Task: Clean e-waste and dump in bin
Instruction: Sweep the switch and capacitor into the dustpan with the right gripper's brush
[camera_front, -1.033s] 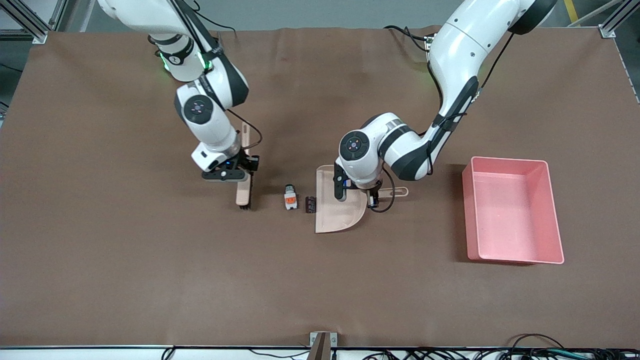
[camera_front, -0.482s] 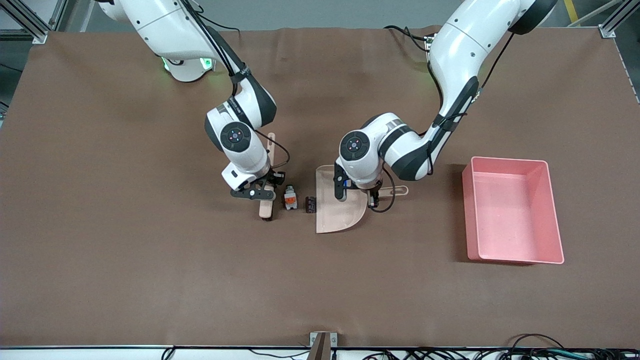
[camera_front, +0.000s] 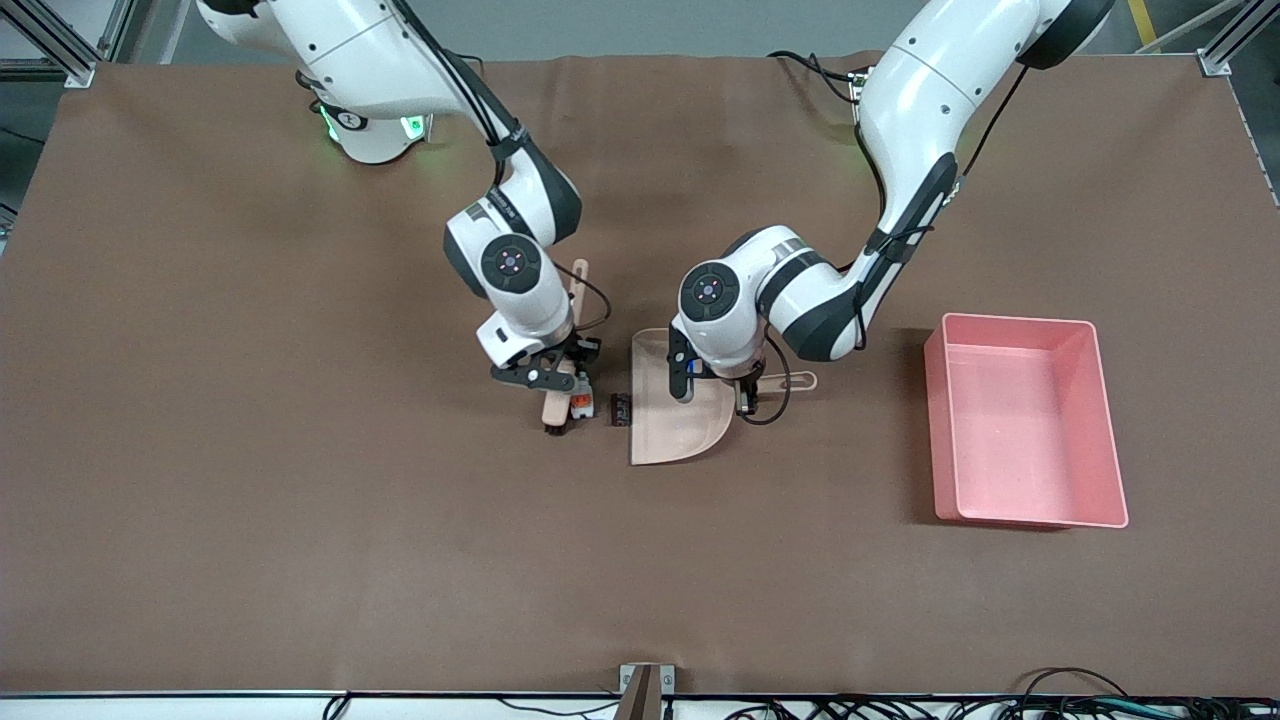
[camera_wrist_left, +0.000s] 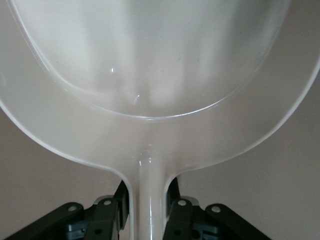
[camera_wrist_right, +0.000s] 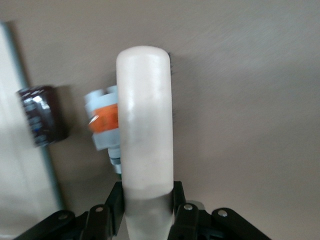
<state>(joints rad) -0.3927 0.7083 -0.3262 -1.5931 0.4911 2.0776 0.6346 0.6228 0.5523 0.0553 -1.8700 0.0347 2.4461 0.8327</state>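
The white component with an orange label (camera_front: 580, 403) lies on the brown cloth, and the dark block (camera_front: 621, 409) lies beside it at the beige dustpan's (camera_front: 675, 425) open edge. My right gripper (camera_front: 555, 380) is shut on the beige brush (camera_front: 553, 411), whose head touches the white component. In the right wrist view the brush (camera_wrist_right: 145, 125) partly covers the component (camera_wrist_right: 102, 122), with the dark block (camera_wrist_right: 40, 120) past it. My left gripper (camera_front: 748, 388) is shut on the dustpan's handle (camera_wrist_left: 149, 200). The pink bin (camera_front: 1020, 505) stands toward the left arm's end.
The dustpan's scoop (camera_wrist_left: 150, 65) holds nothing. The bin holds nothing. Bare brown cloth (camera_front: 300, 550) lies nearer the front camera. A metal bracket (camera_front: 645, 685) sits at the table's front edge.
My right arm has swept the brush along the cloth toward the dustpan until it meets the white component. The left arm, dustpan and dark block have stayed put.
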